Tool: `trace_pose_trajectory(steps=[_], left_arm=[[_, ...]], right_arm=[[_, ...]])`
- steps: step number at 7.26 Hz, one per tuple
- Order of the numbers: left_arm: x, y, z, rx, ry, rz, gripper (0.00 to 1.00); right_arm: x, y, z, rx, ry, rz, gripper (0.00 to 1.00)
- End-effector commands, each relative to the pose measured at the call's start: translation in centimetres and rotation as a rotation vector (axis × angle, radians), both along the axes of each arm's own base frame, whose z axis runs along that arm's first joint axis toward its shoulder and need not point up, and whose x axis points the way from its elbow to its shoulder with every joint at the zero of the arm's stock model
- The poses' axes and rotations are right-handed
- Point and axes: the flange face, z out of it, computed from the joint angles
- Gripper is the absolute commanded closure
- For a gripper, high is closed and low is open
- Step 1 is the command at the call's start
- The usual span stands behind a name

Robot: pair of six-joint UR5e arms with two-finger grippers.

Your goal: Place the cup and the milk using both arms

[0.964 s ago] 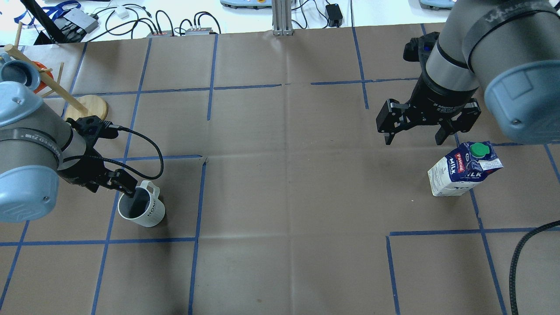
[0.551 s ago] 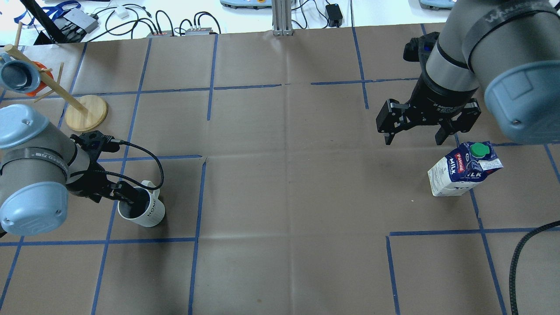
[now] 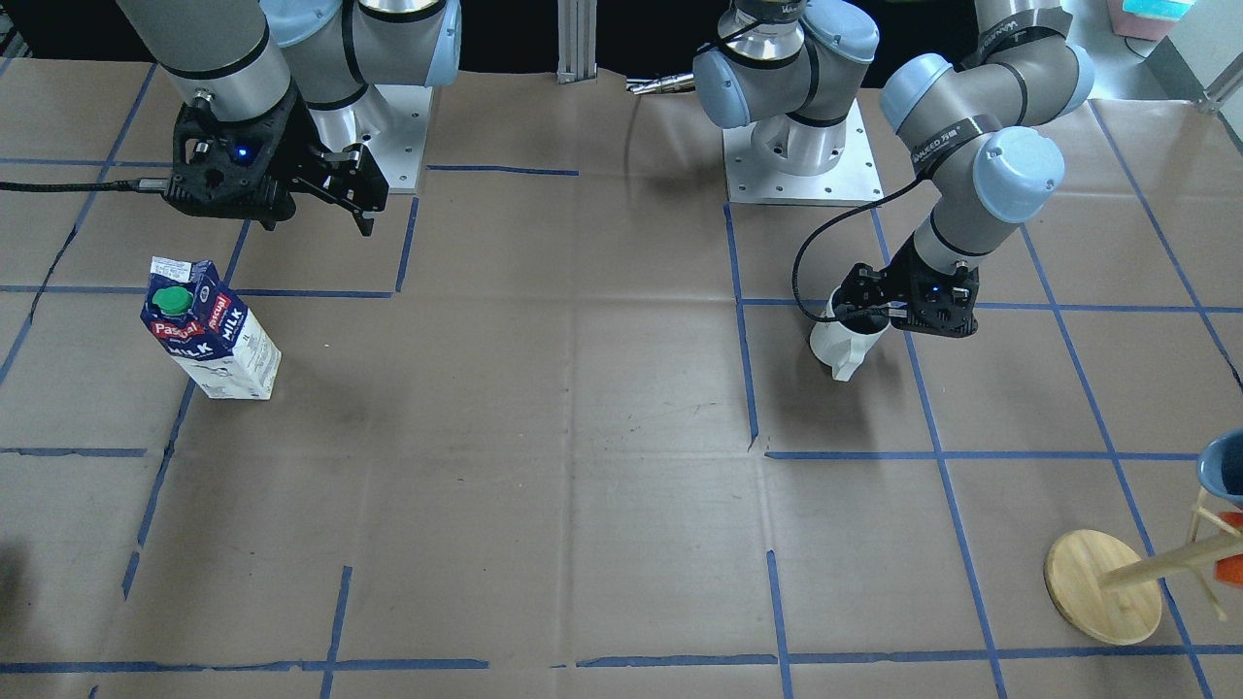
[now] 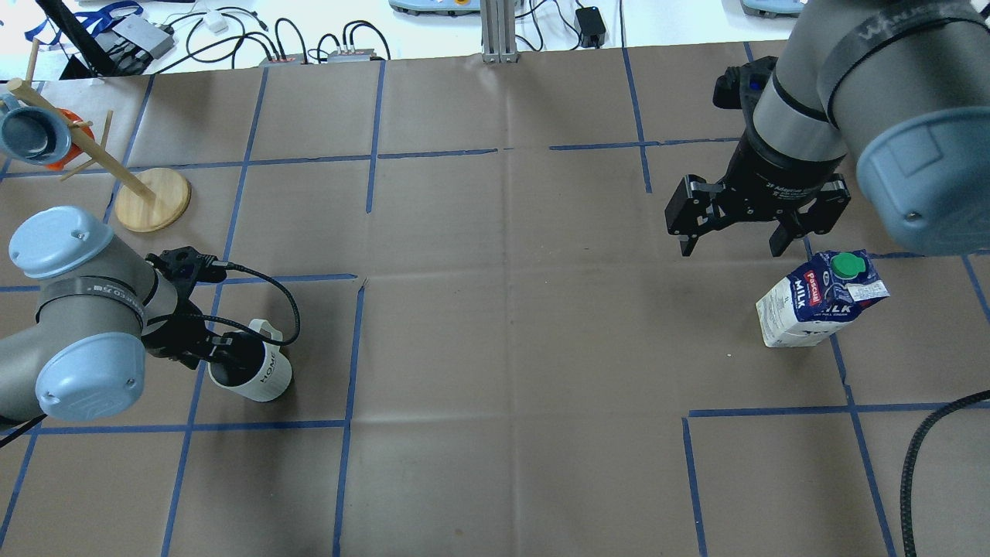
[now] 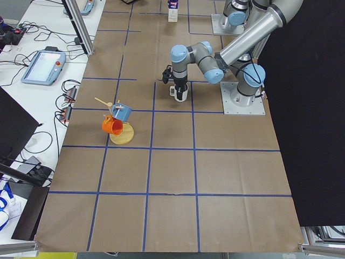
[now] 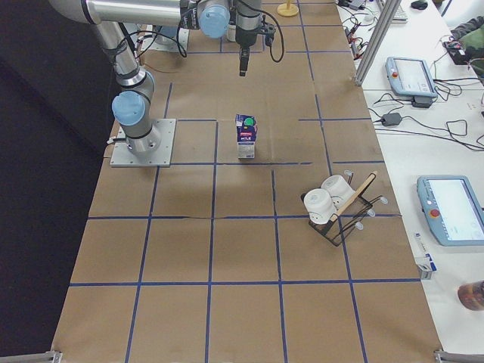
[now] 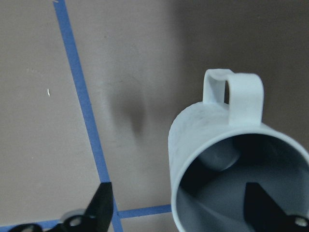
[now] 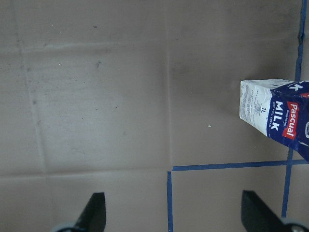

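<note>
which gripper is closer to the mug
Left. The left gripper is at the cup, open, with one finger inside it and one outside its wall. The right gripper hangs open far off, near the milk.

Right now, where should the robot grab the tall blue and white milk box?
Probably the flat sides of the tall blue-and-white cardboard milk carton, below its sloped top. It stands upright, so the open black right pincer could come down from above and straddle it.
</note>
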Motion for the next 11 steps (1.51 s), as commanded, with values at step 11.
trace_pose_trajectory(steps=[11], left_arm=[[-11.1, -8.9, 10.1, -0.120, -0.009, 0.032, 1.00]], right_arm=[[0.0, 0.2, -0.3, 0.006, 0.000, 0.001, 0.00]])
